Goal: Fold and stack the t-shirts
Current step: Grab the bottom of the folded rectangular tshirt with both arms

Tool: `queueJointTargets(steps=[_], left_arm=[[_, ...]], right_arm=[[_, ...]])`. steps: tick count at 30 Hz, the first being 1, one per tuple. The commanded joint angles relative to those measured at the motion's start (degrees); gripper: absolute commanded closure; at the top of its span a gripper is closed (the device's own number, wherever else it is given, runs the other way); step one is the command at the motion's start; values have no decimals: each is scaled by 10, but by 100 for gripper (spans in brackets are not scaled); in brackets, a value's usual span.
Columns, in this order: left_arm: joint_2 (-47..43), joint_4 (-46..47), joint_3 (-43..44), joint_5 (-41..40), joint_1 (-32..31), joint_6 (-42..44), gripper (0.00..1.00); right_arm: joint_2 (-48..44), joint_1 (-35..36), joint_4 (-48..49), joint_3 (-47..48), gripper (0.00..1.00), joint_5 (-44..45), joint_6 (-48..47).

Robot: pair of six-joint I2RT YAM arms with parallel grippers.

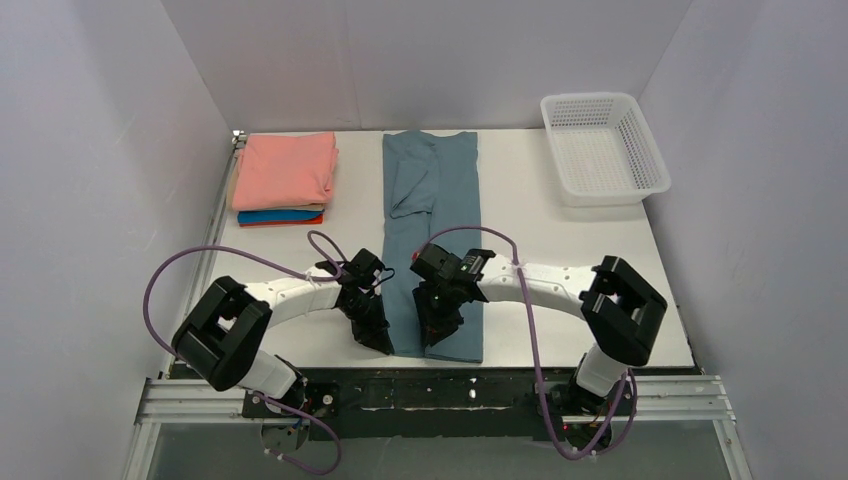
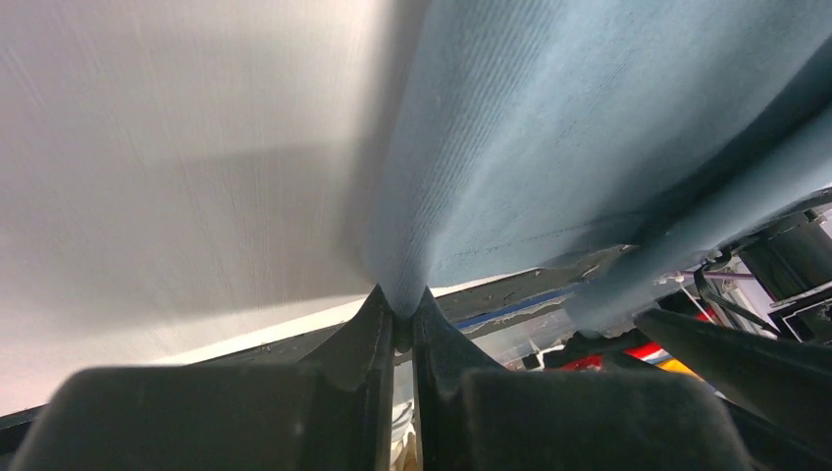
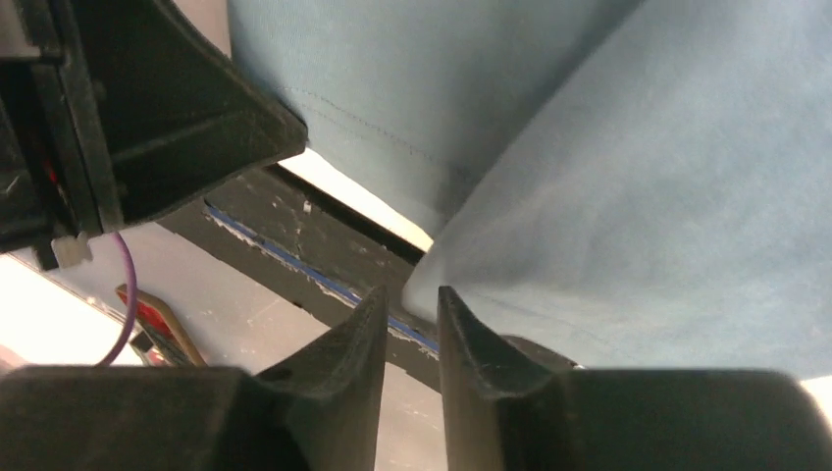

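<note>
Evidently the blue-grey t-shirt (image 1: 432, 215) lies as a long strip down the desk's (image 1: 560, 260) middle. Its near hem sits at the near edge, and the left gripper (image 2: 402, 299) is clamped on a corner while the right gripper is partly open near the hem. The fold likely wants both lifted evenly and carried toward the far edge, keeping the hem square.

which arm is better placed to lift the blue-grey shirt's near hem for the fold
Left, probably: the left gripper is shut on the blue-grey shirt, hem visibly pinched. The right gripper sits at the hem, but it is partly open.
</note>
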Motion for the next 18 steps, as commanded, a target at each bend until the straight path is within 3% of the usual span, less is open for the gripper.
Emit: queueJointTargets(steps=[1, 6, 10, 18], left_arm=[[-7, -71, -28, -29, -2, 8, 100], [-13, -71, -33, -24, -2, 4, 100], [-23, -74, -35, -24, -2, 3, 100], [-20, -72, -33, -20, -2, -1, 100]], right_arm=[[28, 2, 0, 38, 62, -17, -6], [-53, 0, -10, 6, 55, 41, 2], [-145, -22, -35, -76, 52, 99, 36], [-208, -87, 23, -222, 53, 23, 80]])
